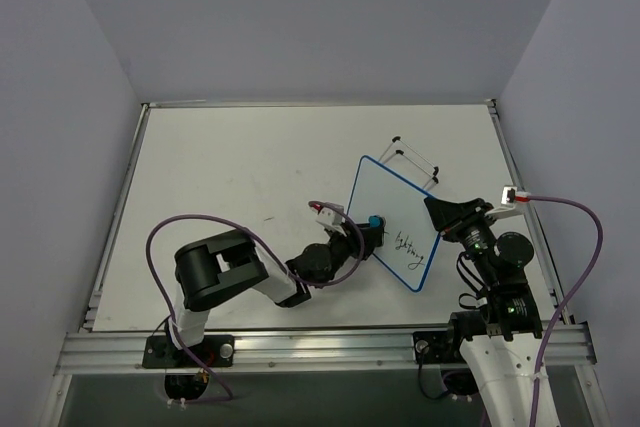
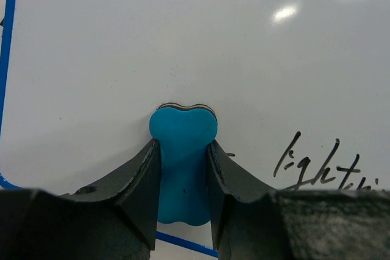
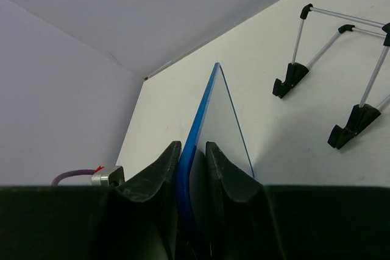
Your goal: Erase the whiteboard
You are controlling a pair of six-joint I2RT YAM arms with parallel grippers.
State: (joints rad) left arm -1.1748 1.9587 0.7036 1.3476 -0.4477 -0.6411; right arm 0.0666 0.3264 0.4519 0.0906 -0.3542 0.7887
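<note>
The whiteboard (image 1: pixel 393 209) is a white board with a blue rim, held tilted above the table. My right gripper (image 1: pixel 437 215) is shut on its right edge; the right wrist view shows the blue rim (image 3: pixel 198 123) pinched between the two black fingers (image 3: pixel 193 147). My left gripper (image 1: pixel 368 229) is shut on a small blue bone-shaped eraser (image 1: pixel 374 220). In the left wrist view the eraser (image 2: pixel 183 162) sits between the fingers (image 2: pixel 183 144), its top end against the board face (image 2: pixel 183 47). Dark cursive writing (image 2: pixel 317 165) lies to its right, near the board's lower end (image 1: pixel 410 252).
A thin silver rod stand (image 1: pixel 415 159) lies on the table behind the board, also seen in the right wrist view (image 3: pixel 341 59). The white table (image 1: pixel 230 177) is walled in on three sides. Purple cables (image 1: pixel 165 237) loop by both arms.
</note>
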